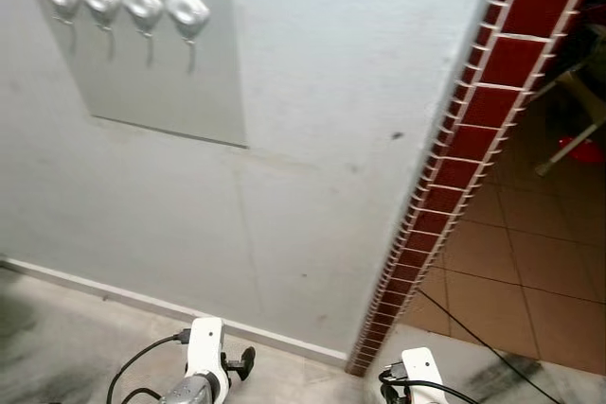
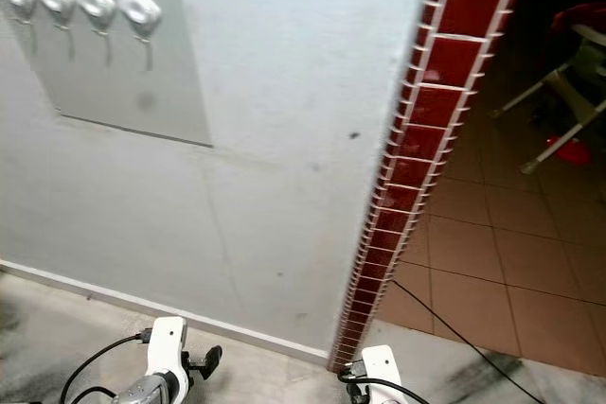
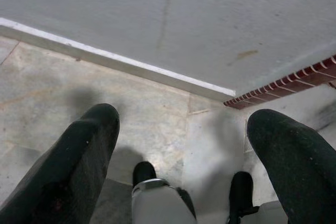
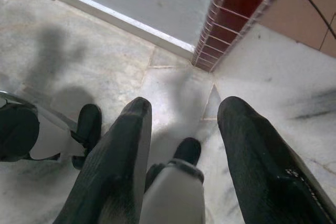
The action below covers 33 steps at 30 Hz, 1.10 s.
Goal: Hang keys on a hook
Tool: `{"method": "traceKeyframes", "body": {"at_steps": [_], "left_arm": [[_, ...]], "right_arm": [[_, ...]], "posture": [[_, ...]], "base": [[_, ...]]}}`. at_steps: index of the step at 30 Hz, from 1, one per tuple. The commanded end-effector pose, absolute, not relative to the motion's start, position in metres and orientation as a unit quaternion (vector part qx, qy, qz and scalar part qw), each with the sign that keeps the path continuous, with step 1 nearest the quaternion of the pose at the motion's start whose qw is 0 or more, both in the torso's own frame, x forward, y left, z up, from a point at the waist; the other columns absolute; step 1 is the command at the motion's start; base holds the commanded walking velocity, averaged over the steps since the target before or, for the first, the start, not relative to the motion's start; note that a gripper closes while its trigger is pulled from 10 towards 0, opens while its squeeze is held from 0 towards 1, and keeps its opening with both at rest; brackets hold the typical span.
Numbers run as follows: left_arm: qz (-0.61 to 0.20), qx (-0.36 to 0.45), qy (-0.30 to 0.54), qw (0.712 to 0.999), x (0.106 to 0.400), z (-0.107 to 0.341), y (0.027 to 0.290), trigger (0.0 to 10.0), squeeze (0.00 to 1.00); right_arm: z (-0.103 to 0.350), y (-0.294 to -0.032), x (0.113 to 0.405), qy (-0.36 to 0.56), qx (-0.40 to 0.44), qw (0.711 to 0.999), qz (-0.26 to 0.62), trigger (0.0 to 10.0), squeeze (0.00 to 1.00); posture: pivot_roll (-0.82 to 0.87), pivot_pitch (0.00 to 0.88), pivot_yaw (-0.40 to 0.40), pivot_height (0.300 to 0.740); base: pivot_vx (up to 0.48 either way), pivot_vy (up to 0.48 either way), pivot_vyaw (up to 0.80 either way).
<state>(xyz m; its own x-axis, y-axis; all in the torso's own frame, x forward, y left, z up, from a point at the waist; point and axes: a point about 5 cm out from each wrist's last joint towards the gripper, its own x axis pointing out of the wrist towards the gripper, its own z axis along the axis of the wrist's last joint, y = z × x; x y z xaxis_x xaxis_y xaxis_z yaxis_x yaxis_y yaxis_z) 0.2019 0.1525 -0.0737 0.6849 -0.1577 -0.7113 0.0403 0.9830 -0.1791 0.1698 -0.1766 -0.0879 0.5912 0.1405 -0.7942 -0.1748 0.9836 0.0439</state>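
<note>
Both arms hang low over the grey marbled floor (image 4: 79, 61), the left gripper (image 3: 184, 145) and right gripper (image 4: 184, 124) each spread wide and holding nothing. Beyond them the pale grey wall (image 1: 312, 139) ends at a red-tiled edge (image 1: 492, 73). Four silver hooks (image 1: 123, 2) sit in a row on a grey panel (image 1: 161, 82) at the wall's upper left; I cannot find the keys.

Brightness: even, soft daylight on the wall (image 1: 312, 139); no glare.
Dark area: the tiled room (image 2: 568, 63) beyond the brick edge (image 1: 454, 177) sits in shade.
Shadows: faint streaks under the hooks (image 1: 123, 2); soft blobs on the floor (image 4: 63, 66) in the wrist views.
Blur: eye views slightly soft; hooks lack crisp detail.
Focus: black fingers (image 3: 79, 161) close to the lens are fuzzy.
Distortion: the wall and brick edge lean steeply.
</note>
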Motion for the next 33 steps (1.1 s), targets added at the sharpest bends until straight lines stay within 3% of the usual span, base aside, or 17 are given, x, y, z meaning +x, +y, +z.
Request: {"method": "traceKeyframes", "body": {"at_steps": [1,9,20,25,33], "left_arm": [[-0.049,-0.078,0.395,0.914,0.2025,-0.0736,0.1547,10.0,0.00],[-0.050,-0.077,0.395,0.914,0.2021,-0.0738,0.1544,10.0,0.00],[-0.092,-0.039,0.394,0.914,0.2051,-0.0717,0.1524,10.0,0.00],[-0.114,-0.025,0.392,0.912,0.2048,-0.0715,0.1501,10.0,0.00],[-0.086,-0.048,0.390,0.916,0.2049,-0.0716,0.1521,10.0,0.00]], "right_arm": [[-0.0862,-0.1769,0.1731,0.437,-0.018,0.895,0.089,10.0,0.00],[-0.0867,-0.1765,0.1721,0.438,-0.016,0.894,0.088,10.0,0.00],[-0.0871,-0.1762,0.1709,0.439,-0.019,0.893,0.094,10.0,0.00],[-0.0868,-0.1764,0.1714,0.439,-0.027,0.893,0.099,10.0,0.00],[-0.0866,-0.1761,0.1720,0.438,-0.021,0.894,0.097,10.0,0.00]], "posture": [[-0.01,0.000,-0.026,0.715],[-0.01,0.000,-0.023,0.715],[-0.01,0.000,-0.025,0.715],[-0.01,0.000,-0.024,0.715],[-0.01,0.000,-0.020,0.715]], "base": [[0.000,0.435,0.00],[0.000,0.419,0.00],[0.000,0.000,0.00],[0.000,0.000,0.59],[0.000,0.000,0.80]]}}
